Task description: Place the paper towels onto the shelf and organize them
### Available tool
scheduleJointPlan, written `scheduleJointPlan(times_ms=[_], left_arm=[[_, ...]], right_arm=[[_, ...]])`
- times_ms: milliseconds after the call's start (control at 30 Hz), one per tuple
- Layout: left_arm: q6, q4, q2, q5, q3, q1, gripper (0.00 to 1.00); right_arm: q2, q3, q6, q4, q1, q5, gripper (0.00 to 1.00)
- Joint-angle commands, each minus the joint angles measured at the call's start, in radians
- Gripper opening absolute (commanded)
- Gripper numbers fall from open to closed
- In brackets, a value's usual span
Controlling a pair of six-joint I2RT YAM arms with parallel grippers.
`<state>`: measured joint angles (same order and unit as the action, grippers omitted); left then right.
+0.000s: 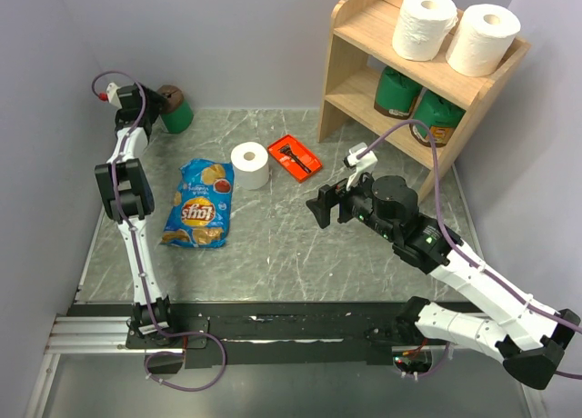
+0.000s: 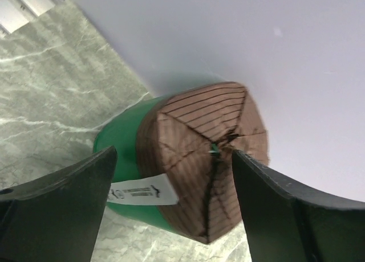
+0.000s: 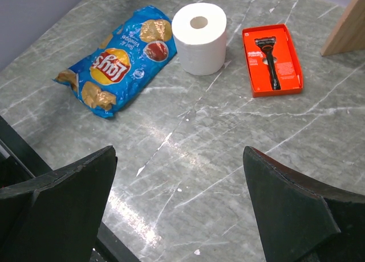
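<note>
L tool point(image 2: 174, 156) open wide astride green canister point(image 2: 191, 136), R tool point(image 3: 179, 159) open & empty; 2 paper towels point(image 1: 425, 24) on shelf point(image 1: 368, 23) top tier, 3rd roll point(image 1: 250, 165) upright on tabletop point(image 1: 300, 245) by chip bag point(image 1: 198, 204).

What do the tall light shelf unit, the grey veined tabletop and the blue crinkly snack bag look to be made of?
Light two-tier shelf: unpainted wood, matte, natural pale tan. Grey veined tabletop: looks like polished marble, though the white veins and glare could equally mean a printed laminate. Blue snack bag: glossy plastic film, creased and shiny.
</note>
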<state>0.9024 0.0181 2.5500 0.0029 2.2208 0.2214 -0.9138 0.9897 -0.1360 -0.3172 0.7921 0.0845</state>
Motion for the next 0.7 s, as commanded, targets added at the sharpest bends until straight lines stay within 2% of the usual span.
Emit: scheduleJointPlan(times_ms=[0, 167, 233, 467, 667], left_arm=[[0.023, -0.032, 0.036, 0.015, 0.045, 0.006, 0.86], [-0.014, 0.02, 0.053, 0.017, 0.086, -0.005, 0.85], [-0.029, 0.017, 0.039, 0.022, 0.074, -0.005, 0.81], [-0.08, -0.001, -0.062, 0.063, -0.019, -0.005, 0.6], [-0.134, 0.051, -0.138, 0.081, -0.059, -0.008, 0.59]], right_arm=[[0.004, 0.052, 0.013, 0.03, -0.001, 0.009, 0.98], [-0.008, 0.056, 0.015, 0.029, -0.001, 0.011, 0.98], [-0.008, 0.059, 0.015, 0.03, 0.001, 0.011, 0.98], [-0.002, 0.06, 0.009, 0.03, -0.001, 0.011, 0.98], [0.036, 0.046, -0.004, 0.027, -0.001, 0.012, 0.98]])
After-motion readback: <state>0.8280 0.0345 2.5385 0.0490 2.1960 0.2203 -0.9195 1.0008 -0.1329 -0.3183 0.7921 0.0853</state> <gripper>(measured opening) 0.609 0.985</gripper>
